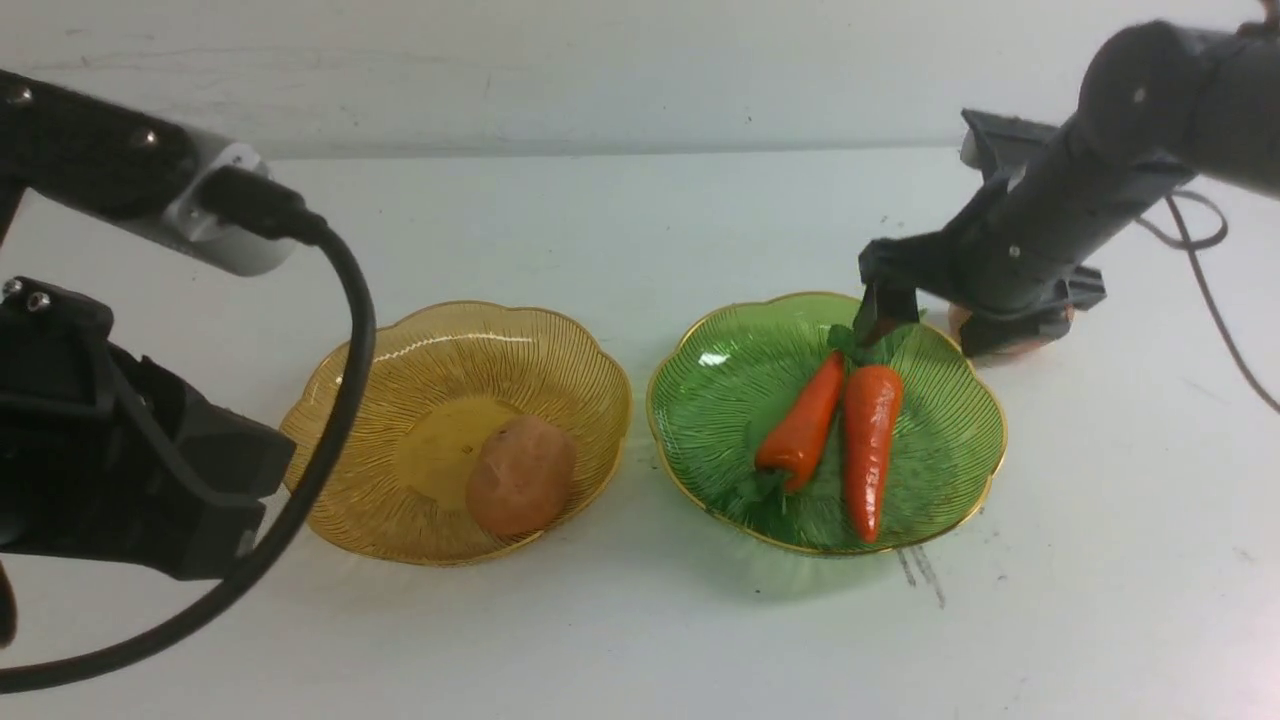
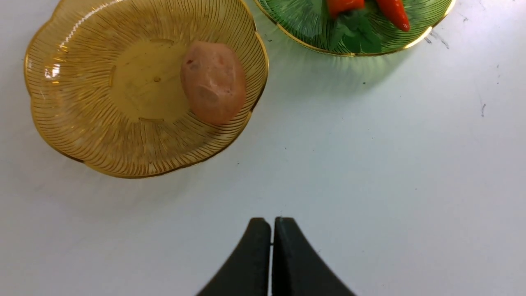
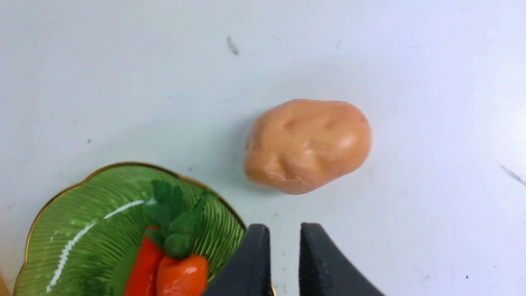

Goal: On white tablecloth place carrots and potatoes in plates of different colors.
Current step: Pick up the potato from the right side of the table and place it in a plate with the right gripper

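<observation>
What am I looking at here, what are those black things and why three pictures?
It is a robot with two black arms, each ending in a claw. The wide picture looks forward from between the arms; the other two come from cameras on its wrists. On the white tablecloth, an amber plate holds one potato, and a green plate holds two carrots side by side. A second potato lies on the cloth beside the green plate. The left claw is shut, the right claw slightly open; neither holds anything.
</observation>
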Robot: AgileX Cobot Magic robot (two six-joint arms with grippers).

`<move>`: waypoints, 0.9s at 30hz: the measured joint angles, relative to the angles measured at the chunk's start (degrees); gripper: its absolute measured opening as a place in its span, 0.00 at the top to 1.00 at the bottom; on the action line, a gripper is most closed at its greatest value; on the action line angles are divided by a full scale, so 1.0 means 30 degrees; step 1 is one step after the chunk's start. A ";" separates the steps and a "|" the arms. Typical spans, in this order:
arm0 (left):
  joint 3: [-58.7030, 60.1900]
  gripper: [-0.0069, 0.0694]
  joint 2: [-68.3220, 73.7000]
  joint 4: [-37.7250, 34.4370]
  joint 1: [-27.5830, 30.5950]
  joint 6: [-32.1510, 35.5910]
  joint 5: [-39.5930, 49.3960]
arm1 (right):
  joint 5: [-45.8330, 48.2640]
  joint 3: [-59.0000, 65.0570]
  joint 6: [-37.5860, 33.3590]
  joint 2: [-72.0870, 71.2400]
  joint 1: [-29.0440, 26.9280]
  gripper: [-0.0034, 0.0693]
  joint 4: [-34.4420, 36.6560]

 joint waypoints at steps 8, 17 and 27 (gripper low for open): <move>0.0000 0.91 0.0000 0.0363 0.0000 0.0000 0.0420 | 0.0178 -0.0197 0.1435 0.1791 -0.0528 0.91 0.0942; 0.0000 0.91 0.0000 0.0419 0.0000 0.0000 0.0438 | -0.2080 -0.0264 0.4073 0.2256 -0.0551 0.89 0.1203; 0.0074 0.91 0.0000 0.0419 0.0000 -0.0354 0.1050 | -0.3189 -0.0300 0.6866 0.4019 -0.0551 0.49 0.3322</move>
